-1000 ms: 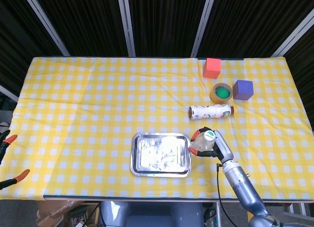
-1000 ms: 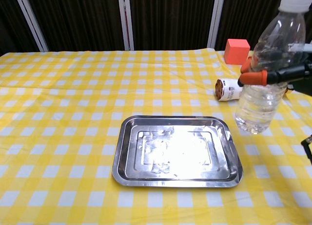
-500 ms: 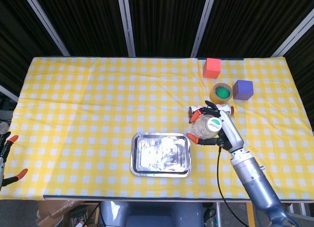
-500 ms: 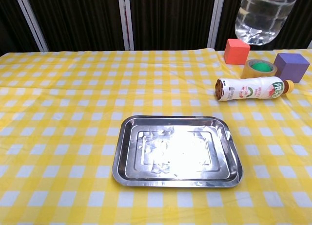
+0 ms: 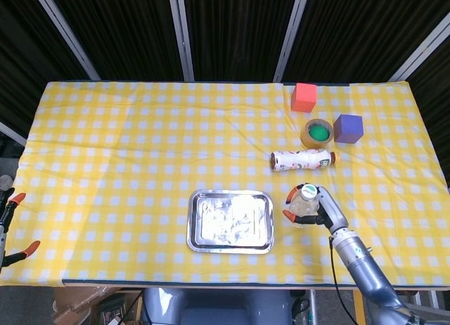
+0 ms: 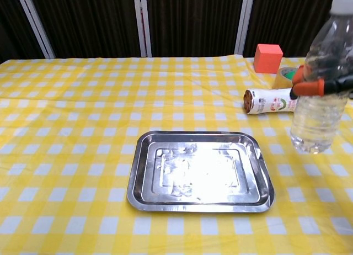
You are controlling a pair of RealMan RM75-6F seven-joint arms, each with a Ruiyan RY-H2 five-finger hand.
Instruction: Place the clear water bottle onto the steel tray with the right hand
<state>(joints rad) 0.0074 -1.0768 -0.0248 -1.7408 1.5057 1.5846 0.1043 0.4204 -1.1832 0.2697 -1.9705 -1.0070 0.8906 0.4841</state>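
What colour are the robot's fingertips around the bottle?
Orange-red fingertips, clearest in the chest view.

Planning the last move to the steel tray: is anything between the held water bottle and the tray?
Nothing visible. The right hand holds the clear water bottle just right of the steel tray, with only bare tablecloth between. The lying drink bottle sits farther back, off that path. The tray holds nothing.

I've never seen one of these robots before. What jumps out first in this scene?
Most striking is the clear water bottle, held upright above the cloth by the right hand, its orange-tipped fingers wrapped around it. Just to its left lies the shiny steel tray, with nothing on it, near the front of the yellow checked tablecloth. Behind it, a white bottle lies on its side.
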